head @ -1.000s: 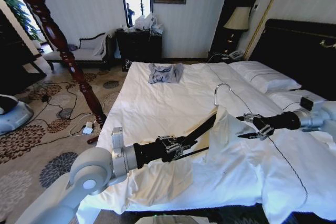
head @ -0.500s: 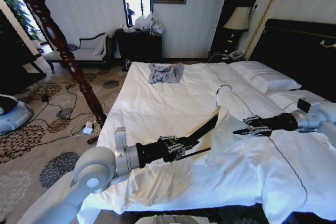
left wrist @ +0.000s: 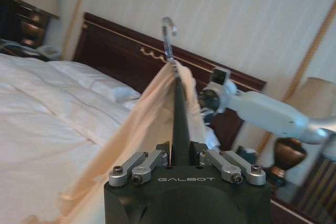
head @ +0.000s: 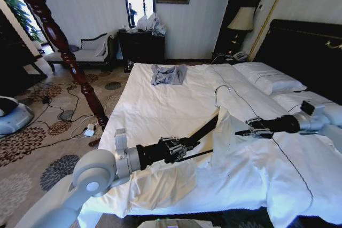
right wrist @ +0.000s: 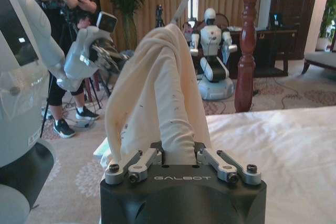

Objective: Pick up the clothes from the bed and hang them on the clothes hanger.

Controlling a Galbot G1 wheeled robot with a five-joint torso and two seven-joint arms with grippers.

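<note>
The black clothes hanger (head: 206, 131) slants up over the bed (head: 155, 110), its silver hook (head: 221, 90) on top. My left gripper (head: 175, 149) is shut on the hanger's lower arm; in the left wrist view the left gripper (left wrist: 178, 157) clamps the hanger (left wrist: 179, 114). The cream clothes (head: 225, 132) drape over the hanger's upper end and trail onto the sheet. My right gripper (head: 247, 131) is shut on the fabric's edge at the right. In the right wrist view the right gripper (right wrist: 177, 157) pinches the clothes (right wrist: 160, 87).
A blue-grey garment (head: 168, 74) lies at the bed's far end. A reddish wooden pole (head: 59, 41) stands to the left over carpet with cables (head: 80, 126). Pillows (head: 270, 81) and a dark headboard (head: 310, 52) are on the right.
My right gripper has moved left to the garment and its fingers have closed on the cloth. The hanger's hook has shifted slightly left. The left arm has barely moved.
</note>
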